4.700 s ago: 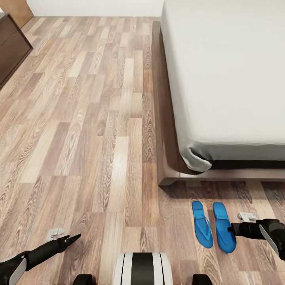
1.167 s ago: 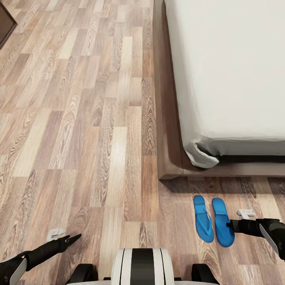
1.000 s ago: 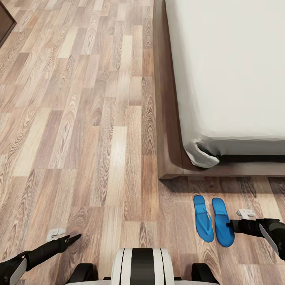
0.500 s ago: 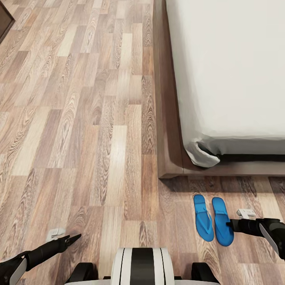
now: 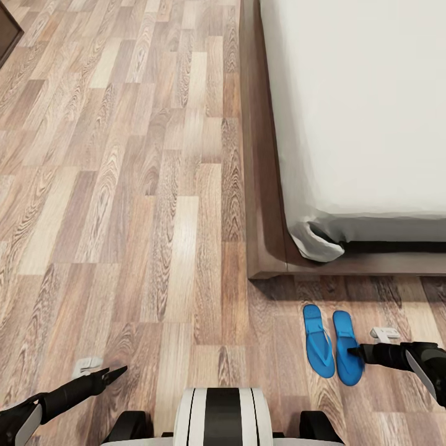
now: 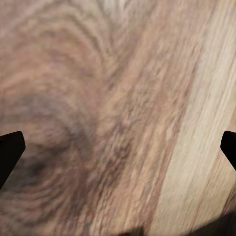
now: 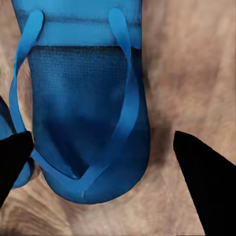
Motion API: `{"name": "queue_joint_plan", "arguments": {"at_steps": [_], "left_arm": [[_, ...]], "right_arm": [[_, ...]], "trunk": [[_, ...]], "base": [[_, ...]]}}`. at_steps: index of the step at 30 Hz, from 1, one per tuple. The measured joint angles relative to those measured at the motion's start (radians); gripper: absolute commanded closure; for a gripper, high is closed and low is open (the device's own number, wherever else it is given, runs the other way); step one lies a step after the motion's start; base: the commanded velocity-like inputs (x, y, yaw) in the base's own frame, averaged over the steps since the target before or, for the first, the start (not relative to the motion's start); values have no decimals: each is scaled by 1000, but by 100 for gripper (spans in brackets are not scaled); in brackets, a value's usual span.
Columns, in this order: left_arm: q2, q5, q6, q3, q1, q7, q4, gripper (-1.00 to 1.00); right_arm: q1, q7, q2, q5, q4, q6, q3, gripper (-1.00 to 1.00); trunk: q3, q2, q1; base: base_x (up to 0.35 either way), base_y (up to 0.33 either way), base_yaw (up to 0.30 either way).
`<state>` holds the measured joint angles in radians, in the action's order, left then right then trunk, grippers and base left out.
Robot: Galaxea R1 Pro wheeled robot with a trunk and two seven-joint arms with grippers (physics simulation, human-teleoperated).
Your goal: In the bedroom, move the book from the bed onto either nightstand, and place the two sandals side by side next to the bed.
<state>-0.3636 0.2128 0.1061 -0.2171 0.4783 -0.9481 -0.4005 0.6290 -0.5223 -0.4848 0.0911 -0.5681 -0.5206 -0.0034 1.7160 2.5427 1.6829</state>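
Sandals are lying right under your right gripper [image 5: 354,350], which is hovering with its tip over the outer half of the right sandal [image 5: 347,347]. Through the right wrist camera you are looking down on that sandal [image 7: 83,113], its slim straps meeting near the rounded end, with your 2 dark fingertips [image 7: 204,182] spread wide, one on either side of it and not touching it: the jaws are standing open with nothing held. A sliver of the left sandal [image 7: 10,142] is peeking in beside the other fingertip.

Just beyond the gripper toward your left arm, the left sandal [image 5: 318,341] is lying parallel to its mate, with only a narrow strip of wood-plank floor [image 5: 155,186] between the 2. Both are pointing away from the foot of the bed [image 5: 266,186], near its dark wooden frame but apart from it.

Your left gripper [image 5: 114,372] is hanging low over bare planks, well apart from the sandals. Its wrist camera is showing blurred wood grain [image 6: 118,118] with 2 fingertips [image 6: 10,152] at opposite edges, so it is open and empty too.

Farther ahead of both grippers, the pale grey mattress [image 5: 365,105] is stretching away, its corner sheet bunched at the frame. A dark piece of furniture [image 5: 7,31] is just showing at the far left.
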Motion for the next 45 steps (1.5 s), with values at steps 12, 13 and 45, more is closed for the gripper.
{"name": "queue_joint_plan", "arguments": {"at_steps": [12, 13, 45], "left_arm": [[0, 0, 0, 0, 0, 0, 0, -100], [0, 0, 0, 0, 0, 0, 0, -100], [0, -1, 0, 1, 0, -2, 0, -100]], "right_arm": [[0, -1, 0, 1, -1, 0, 0, -100], [0, -1, 0, 1, -1, 0, 0, -100], [0, -5, 0, 1, -3, 0, 0, -100]], "trunk": [[0, 0, 0], [0, 0, 0], [-77, -5, -9]], "base": [[0, 0, 0], [0, 0, 0], [0, 0, 0]]}}
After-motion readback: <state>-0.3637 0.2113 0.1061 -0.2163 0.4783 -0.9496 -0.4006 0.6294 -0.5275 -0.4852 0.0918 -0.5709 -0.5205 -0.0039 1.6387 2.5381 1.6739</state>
